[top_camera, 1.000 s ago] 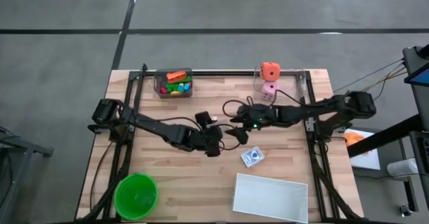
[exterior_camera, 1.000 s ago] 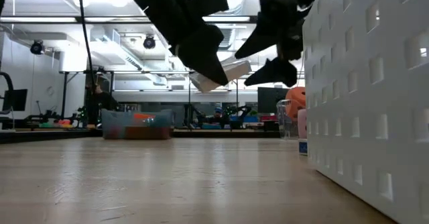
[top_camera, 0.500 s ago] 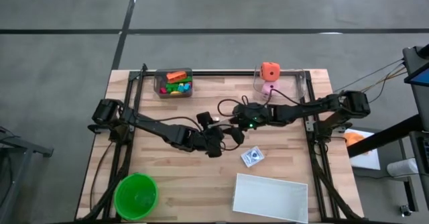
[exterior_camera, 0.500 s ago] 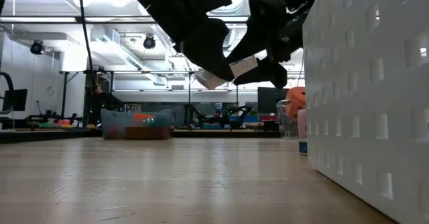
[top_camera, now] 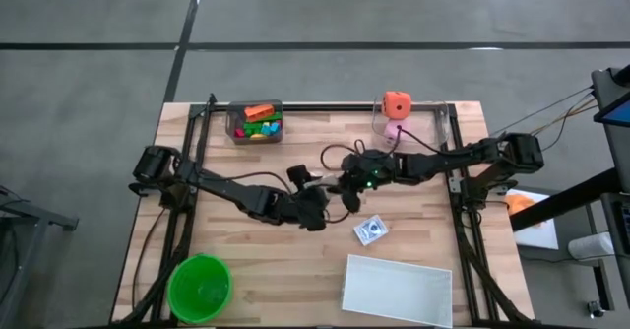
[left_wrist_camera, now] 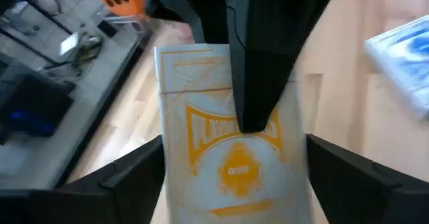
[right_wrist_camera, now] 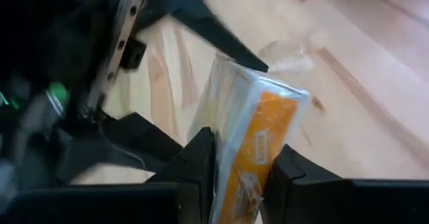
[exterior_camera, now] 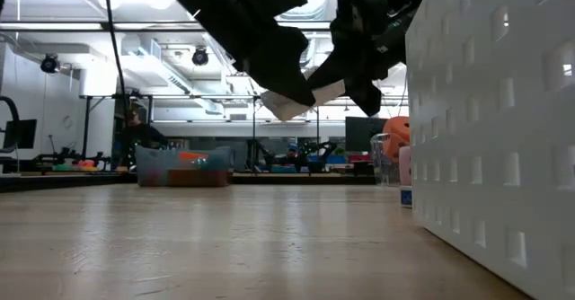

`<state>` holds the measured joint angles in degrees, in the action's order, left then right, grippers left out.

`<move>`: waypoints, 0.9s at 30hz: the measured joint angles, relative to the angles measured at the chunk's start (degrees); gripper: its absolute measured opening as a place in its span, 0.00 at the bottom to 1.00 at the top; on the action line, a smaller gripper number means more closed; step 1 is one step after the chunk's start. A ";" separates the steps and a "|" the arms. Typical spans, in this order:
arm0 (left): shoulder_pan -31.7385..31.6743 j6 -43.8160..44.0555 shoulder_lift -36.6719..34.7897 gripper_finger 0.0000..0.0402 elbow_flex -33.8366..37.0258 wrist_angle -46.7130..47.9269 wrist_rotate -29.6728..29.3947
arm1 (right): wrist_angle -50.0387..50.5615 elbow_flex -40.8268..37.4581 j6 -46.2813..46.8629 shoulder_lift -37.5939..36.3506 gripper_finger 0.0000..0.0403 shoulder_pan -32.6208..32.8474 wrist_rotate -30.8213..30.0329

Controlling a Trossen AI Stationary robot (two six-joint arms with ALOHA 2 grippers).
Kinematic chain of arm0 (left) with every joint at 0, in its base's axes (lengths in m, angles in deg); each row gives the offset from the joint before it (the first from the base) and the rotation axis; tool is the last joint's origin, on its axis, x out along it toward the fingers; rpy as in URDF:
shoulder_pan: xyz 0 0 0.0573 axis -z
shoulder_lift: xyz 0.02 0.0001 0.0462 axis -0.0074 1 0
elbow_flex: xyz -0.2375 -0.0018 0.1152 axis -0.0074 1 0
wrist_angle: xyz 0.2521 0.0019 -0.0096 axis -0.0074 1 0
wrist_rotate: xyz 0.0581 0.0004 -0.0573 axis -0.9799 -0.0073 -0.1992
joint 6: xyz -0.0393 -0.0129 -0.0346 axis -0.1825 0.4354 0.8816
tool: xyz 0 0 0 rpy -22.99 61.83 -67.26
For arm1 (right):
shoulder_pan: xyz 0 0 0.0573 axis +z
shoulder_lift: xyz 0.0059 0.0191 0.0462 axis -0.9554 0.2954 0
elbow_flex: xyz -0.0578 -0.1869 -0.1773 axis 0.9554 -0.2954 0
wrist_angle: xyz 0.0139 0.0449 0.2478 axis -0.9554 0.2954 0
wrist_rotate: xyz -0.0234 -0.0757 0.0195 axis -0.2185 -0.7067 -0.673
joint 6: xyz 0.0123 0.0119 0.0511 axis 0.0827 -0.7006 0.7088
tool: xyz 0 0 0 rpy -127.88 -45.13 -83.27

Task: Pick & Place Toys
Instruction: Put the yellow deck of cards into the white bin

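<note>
A card pack with orange print [left_wrist_camera: 228, 157] hangs above the middle of the table, between my two grippers. My left gripper [top_camera: 328, 205] comes from the table's left, with its fingers on the pack's two long edges. My right gripper [top_camera: 345, 191] comes from the right and is shut on the pack's far end; in the low view the pack [exterior_camera: 310, 98] shows white between the left gripper [exterior_camera: 286, 83] and the right gripper [exterior_camera: 346, 74]. A blue card pack [top_camera: 371, 230] lies flat on the table just near of them. My left gripper has one finger [left_wrist_camera: 144, 174] on each long edge of the pack [left_wrist_camera: 167, 150], near the end that faces its wrist. It comes slanting down from the table's left, and the pack is clear of the table. My right gripper pinches the pack's two broad faces [right_wrist_camera: 258, 140] between its fingers [right_wrist_camera: 201, 160], at the end away from the left gripper. It comes from the table's right, along the pack.
A white tray [top_camera: 397, 290] stands at the near right, its holed wall [exterior_camera: 494, 111] filling the low view's right. A green bowl [top_camera: 200, 288] is near left. A bin of colourful pieces [top_camera: 256, 122] is far left; an orange cube [top_camera: 397, 103] and pink die [top_camera: 394, 129] are far right.
My right gripper has moved toward the table's left onto the pack held by my left gripper, and its fingers, wide apart a second ago, have shut on the pack's end. The pack has stayed in the air at about the same place.
</note>
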<state>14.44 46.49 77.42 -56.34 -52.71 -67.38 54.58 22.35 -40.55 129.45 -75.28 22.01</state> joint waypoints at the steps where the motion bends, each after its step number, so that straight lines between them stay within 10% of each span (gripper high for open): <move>1: 0.22 -0.08 -0.43 0.84 1.32 -2.12 0.55 | 0.13 -0.06 -2.42 0.00 0.17 0.19 -0.04; 7: 0.83 -0.88 -7.73 0.92 15.17 -20.25 5.77 | -1.56 -0.26 -7.10 -0.02 0.15 2.31 -1.03; 18: 0.79 -3.01 -27.64 0.76 40.93 -54.09 15.89 | -16.65 -4.72 -18.17 -0.13 0.15 8.82 -1.91; 27: 0.80 -2.73 -30.34 0.71 45.93 -58.99 16.26 | -43.76 -15.46 -25.85 -1.06 0.15 18.64 -2.22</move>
<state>15.23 43.76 47.08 -10.41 -111.70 -51.12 10.81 6.89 -66.40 128.39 -56.65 19.79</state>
